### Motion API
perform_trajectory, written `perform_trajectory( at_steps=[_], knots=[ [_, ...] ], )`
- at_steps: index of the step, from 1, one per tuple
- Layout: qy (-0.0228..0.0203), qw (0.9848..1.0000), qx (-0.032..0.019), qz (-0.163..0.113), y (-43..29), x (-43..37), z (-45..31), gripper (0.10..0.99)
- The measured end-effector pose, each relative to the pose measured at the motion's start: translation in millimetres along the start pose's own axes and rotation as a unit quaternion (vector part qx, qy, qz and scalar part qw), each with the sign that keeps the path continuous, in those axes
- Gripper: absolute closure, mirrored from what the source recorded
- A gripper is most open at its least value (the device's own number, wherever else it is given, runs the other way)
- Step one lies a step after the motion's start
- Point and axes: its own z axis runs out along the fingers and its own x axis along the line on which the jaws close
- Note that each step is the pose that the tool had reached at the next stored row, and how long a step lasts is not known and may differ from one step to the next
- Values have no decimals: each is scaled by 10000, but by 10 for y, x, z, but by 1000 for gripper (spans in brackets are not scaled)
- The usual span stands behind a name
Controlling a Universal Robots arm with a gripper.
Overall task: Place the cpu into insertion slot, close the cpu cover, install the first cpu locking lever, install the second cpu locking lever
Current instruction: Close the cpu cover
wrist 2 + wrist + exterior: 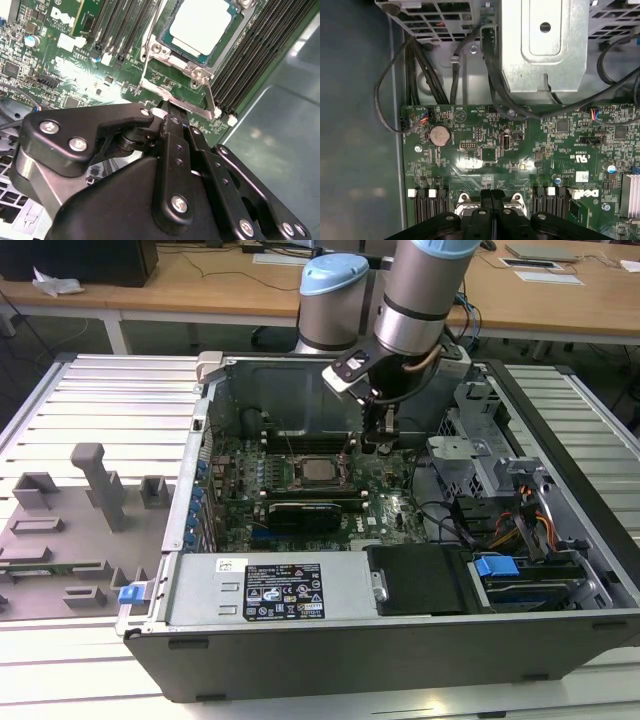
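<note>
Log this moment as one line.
cpu: seated | cpu cover: still raised | gripper: shut, tips at cover's edge

Opened computer case (400,660) on a slatted metal table (100,400), wooden desks (180,280) behind.
A labelled silver power supply (200,590) runs along the near wall, with a blue clip (131,594) at its corner. Grey fixture blocks (95,480) stand to the exterior view's left. The first wrist view shows a coin battery (439,134) near looping black cables (420,75).

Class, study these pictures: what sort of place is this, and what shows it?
Probably a robotics lab or workshop: an open computer case sits on a slatted metal table, a robot arm reaches into it, and wooden desks stand behind.
</note>
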Motion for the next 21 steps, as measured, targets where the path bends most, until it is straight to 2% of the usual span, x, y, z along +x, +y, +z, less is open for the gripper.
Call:
perform_trajectory(
  at_steps=[5, 11, 15, 16, 19, 20, 21],
  knots=[
    [0, 10000, -10, 0, -94, 6, 9, 980],
    [1, 10000, -27, -1, -244, 24, 24, 980],
    [0, 10000, -36, -1, -283, 26, 28, 980],
    [0, 10000, -53, -1, -295, 26, 28, 980],
    [5, 9998, -213, -6, -430, 24, 52, 980],
    [5, 9996, -289, -8, -490, 22, 66, 980],
    [6, 9995, -327, -9, -520, 21, 74, 980]
  ],
)
